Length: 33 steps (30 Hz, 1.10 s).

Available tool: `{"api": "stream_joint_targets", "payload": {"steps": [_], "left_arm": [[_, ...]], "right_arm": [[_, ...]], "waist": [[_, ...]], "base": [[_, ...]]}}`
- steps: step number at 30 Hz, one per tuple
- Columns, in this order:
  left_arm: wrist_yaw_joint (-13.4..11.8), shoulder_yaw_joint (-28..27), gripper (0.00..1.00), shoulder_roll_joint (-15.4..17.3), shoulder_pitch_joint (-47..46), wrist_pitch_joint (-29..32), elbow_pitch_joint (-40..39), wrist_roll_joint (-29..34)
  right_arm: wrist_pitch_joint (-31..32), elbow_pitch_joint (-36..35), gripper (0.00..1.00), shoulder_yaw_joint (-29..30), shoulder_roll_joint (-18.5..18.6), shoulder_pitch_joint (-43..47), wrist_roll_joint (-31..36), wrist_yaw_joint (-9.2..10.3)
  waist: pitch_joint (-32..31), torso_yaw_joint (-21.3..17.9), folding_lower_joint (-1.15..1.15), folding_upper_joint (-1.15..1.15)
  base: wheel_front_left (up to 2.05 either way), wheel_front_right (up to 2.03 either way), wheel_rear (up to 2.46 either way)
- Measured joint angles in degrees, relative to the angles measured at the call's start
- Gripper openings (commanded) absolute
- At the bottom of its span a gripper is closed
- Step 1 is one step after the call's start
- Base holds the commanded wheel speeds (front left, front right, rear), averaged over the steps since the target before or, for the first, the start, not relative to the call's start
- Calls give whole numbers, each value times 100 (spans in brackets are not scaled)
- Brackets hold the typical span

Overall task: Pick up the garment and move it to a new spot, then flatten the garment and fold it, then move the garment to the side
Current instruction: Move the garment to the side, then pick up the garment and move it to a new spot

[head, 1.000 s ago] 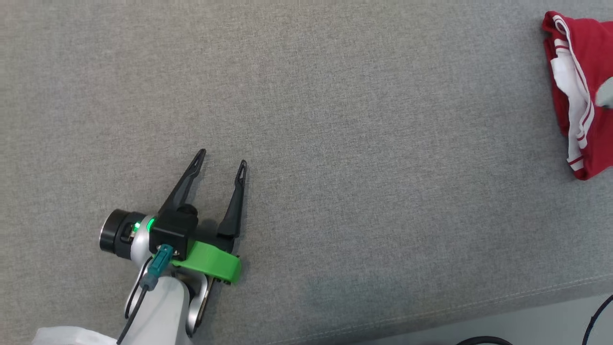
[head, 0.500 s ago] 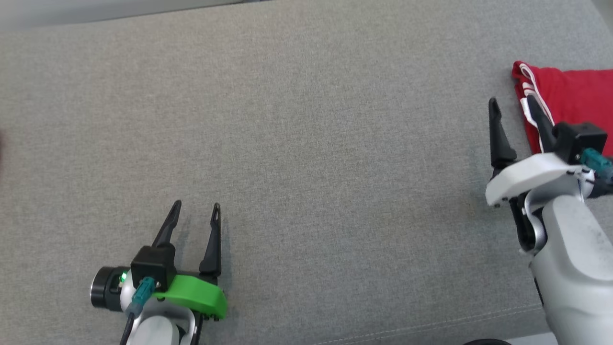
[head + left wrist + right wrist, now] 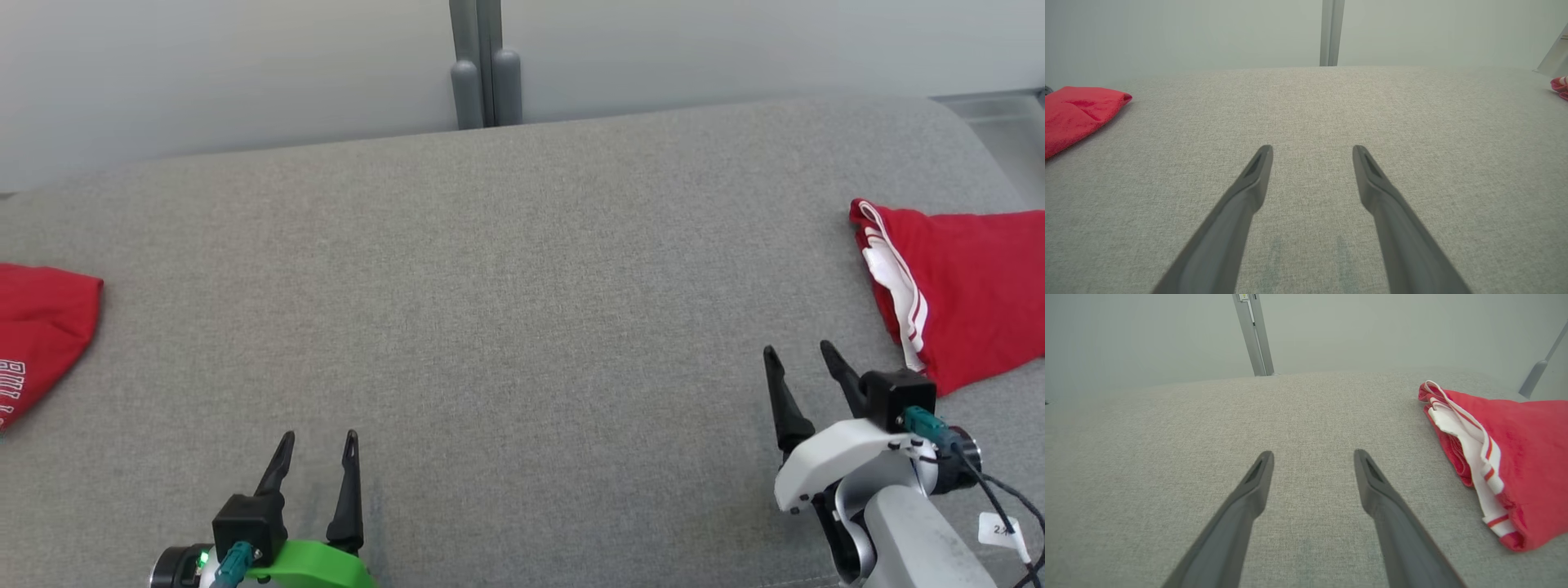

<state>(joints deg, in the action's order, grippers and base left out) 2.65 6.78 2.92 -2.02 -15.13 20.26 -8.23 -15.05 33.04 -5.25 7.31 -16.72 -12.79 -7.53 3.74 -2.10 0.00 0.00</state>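
A folded red garment (image 3: 971,294) with white striped trim lies at the right end of the grey cushioned surface (image 3: 522,310); the right wrist view has it at the right (image 3: 1531,457). A second red garment (image 3: 41,327) with white lettering lies at the far left, also in the left wrist view (image 3: 1077,108). My right gripper (image 3: 798,351) stands open over bare fabric, a little left of the striped garment and apart from it (image 3: 1313,454). My left gripper (image 3: 318,441) is open and empty near the front left (image 3: 1312,149).
The surface's far edge meets a pale wall (image 3: 245,73) with a grey upright post (image 3: 483,65) at the middle. A cable and a white tag (image 3: 1000,531) hang by my right wrist.
The head camera has tilted up, so the wall and the left garment came into view. My right gripper now stands clear of the striped garment's edge. Both grippers stayed open.
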Motion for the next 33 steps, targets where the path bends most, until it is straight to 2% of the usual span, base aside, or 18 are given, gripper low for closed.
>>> {"api": "stream_joint_targets", "payload": {"steps": [7, 17, 33], "left_arm": [[-73, -58, 100, -2, 138, 0, 21, -116], [-166, -165, 100, -4, 222, 0, 42, -138], [-242, -258, 100, -7, 292, 0, -63, -208]], "right_arm": [[-1, -133, 100, -77, -172, 357, 68, 0], [0, -358, 100, 60, -324, 592, 143, 0], [-1, -599, 100, 20, -394, 691, 166, 0]], "waist": [[-361, 71, 0, 0], [-557, 187, 0, 0], [-546, 348, 0, 0]], "base": [[0, 0, 0], [0, 0, 0], [0, 0, 0]]}}
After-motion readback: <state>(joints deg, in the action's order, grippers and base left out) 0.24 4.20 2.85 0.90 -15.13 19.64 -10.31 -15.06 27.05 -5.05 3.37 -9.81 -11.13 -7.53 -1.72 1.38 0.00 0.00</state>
